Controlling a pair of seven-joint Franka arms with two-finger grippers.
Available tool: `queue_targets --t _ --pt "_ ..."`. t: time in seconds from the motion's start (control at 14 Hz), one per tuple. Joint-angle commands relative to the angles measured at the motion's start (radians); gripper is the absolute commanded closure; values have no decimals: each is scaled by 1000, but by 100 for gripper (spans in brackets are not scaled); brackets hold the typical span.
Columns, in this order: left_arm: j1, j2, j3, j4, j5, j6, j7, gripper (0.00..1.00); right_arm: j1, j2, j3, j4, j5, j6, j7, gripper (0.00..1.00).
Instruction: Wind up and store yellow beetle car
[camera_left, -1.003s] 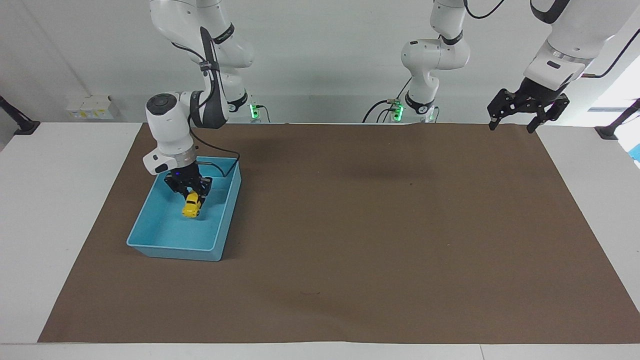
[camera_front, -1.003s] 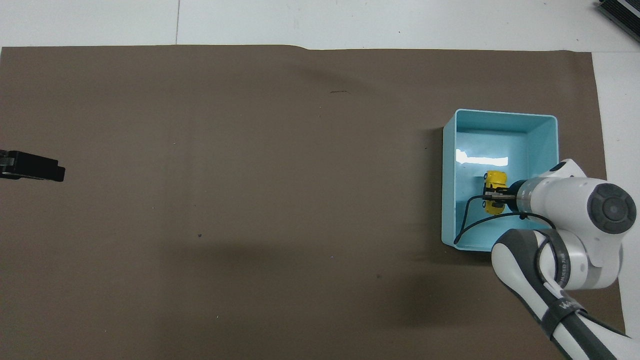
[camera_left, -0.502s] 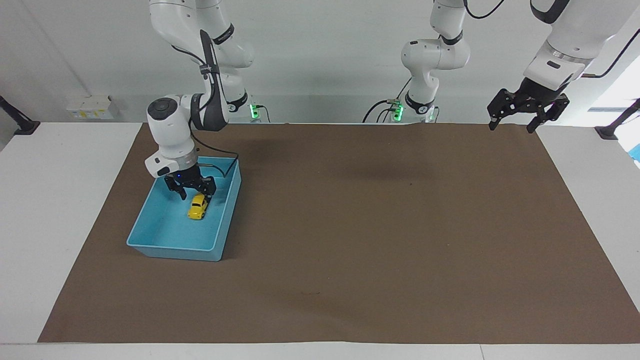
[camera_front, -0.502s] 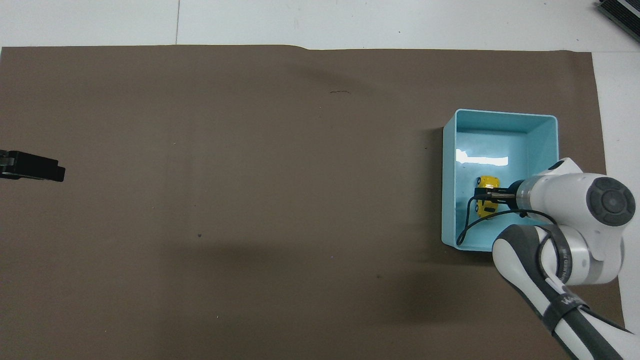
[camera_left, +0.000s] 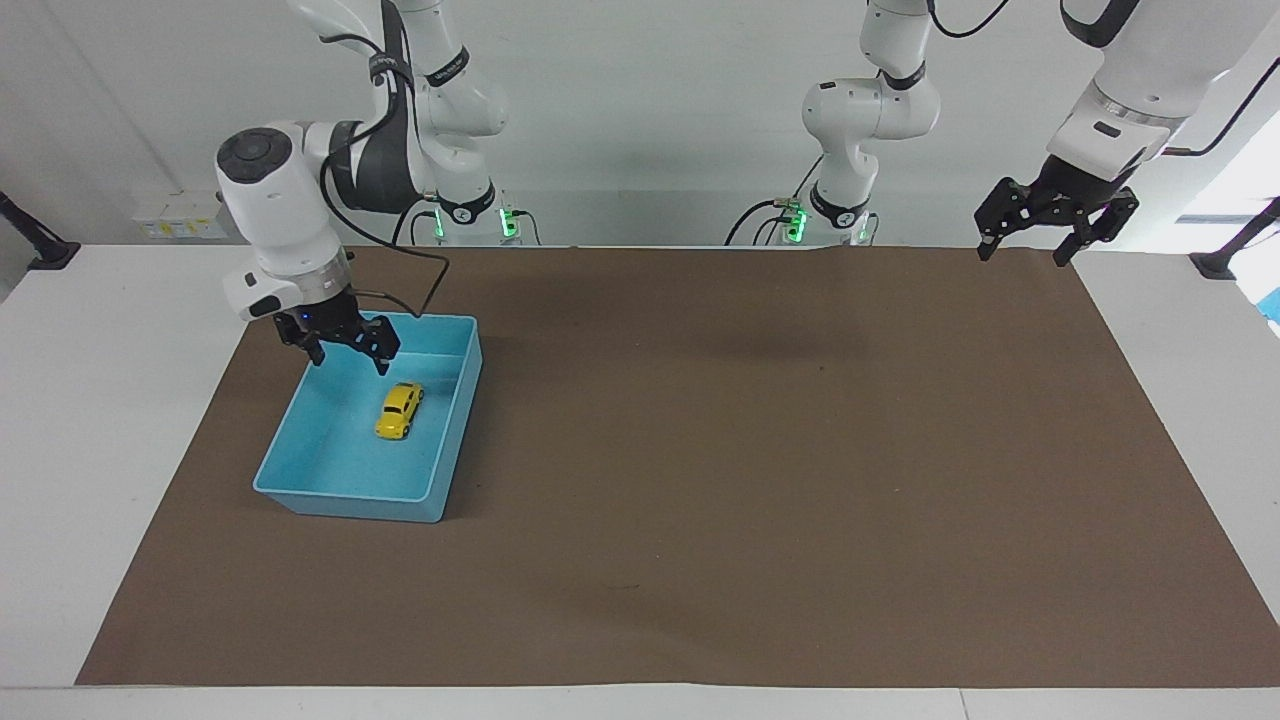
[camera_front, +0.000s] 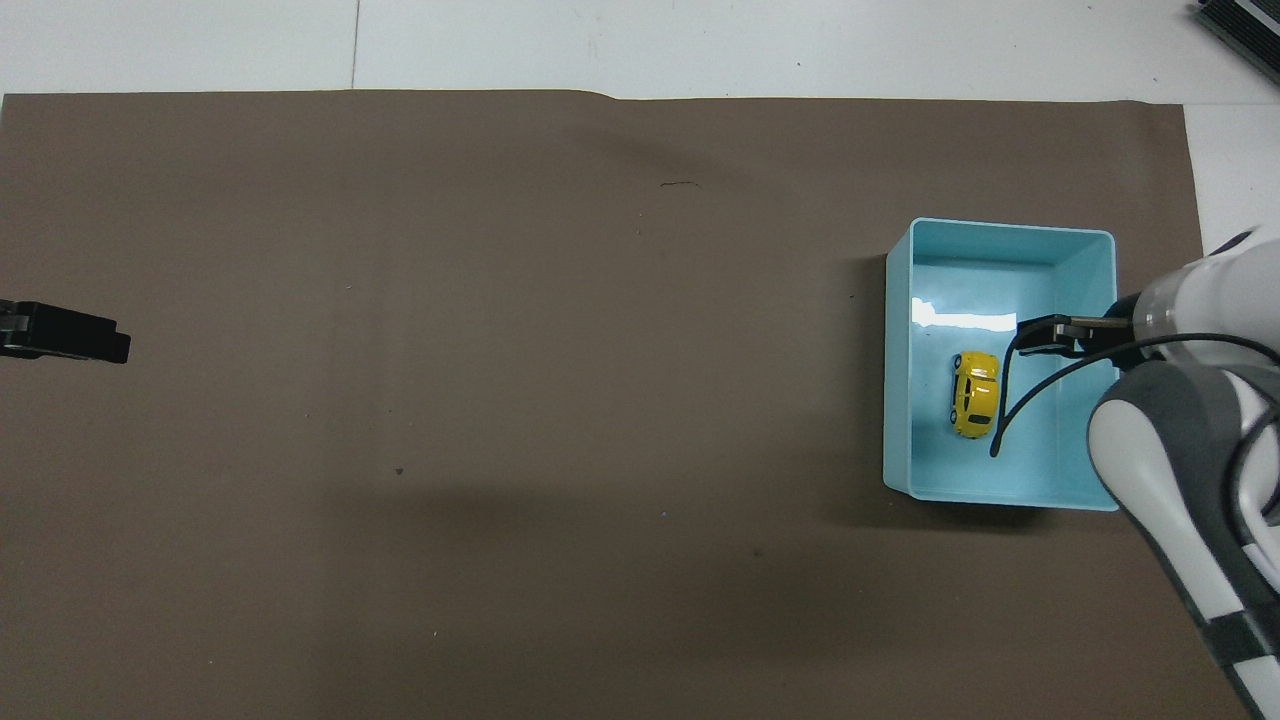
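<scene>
The yellow beetle car (camera_left: 399, 410) rests on its wheels on the floor of the blue bin (camera_left: 340, 497), free of any gripper; it also shows in the overhead view (camera_front: 975, 393) inside the bin (camera_front: 1000, 228). My right gripper (camera_left: 345, 352) is open and empty, raised over the middle of the bin, above and apart from the car. In the overhead view the right gripper (camera_front: 1040, 335) shows over the bin beside the car. My left gripper (camera_left: 1030, 245) is open and empty, waiting high over the mat at the left arm's end; its tip shows in the overhead view (camera_front: 60, 335).
A brown mat (camera_left: 760, 450) covers most of the white table (camera_left: 100, 450). The bin stands on it toward the right arm's end. A black cable (camera_front: 1010, 410) hangs from the right wrist over the bin.
The right gripper opened and let go of the car, which now lies in the bin. The gripper then rose almost straight up. The left arm stayed still.
</scene>
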Motion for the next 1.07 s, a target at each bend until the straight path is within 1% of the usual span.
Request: queue_targets --t 0.0,0.07,0.14,0.29,0.36,0.5,0.57,0.72,0.86,1.0 --pt "2 -16 1 -13 5 8 2 0 -14 9 9 170 29 -207 -28 0" --pt "2 -16 -1 -13 5 8 2 0 -14 -9 10 200 29 -269 -44 0" --pt "2 -16 -1 -13 5 8 2 0 -8 -34 13 210 32 -298 -44 0" --pt "2 -16 -1 -13 5 8 2 0 -2 -52 13 252 70 -360 -21 0" --pt "2 -16 -1 -13 5 8 2 0 -7 -46 9 298 96 -400 -15 0" --pt "2 -16 1 -13 5 8 2 0 -17 -25 9 385 104 -485 -15 0" --pt "2 -16 -1 -13 5 8 2 0 -19 -25 7 417 104 -512 -15 0" --pt "2 -16 -1 -13 5 8 2 0 -19 1 2 467 116 -581 -11 0" --pt "2 -16 -1 -13 5 8 2 0 -14 -6 4 449 110 -537 -8 0" --pt "2 -16 -1 -13 5 8 2 0 -14 -14 2 430 110 -520 -10 0"
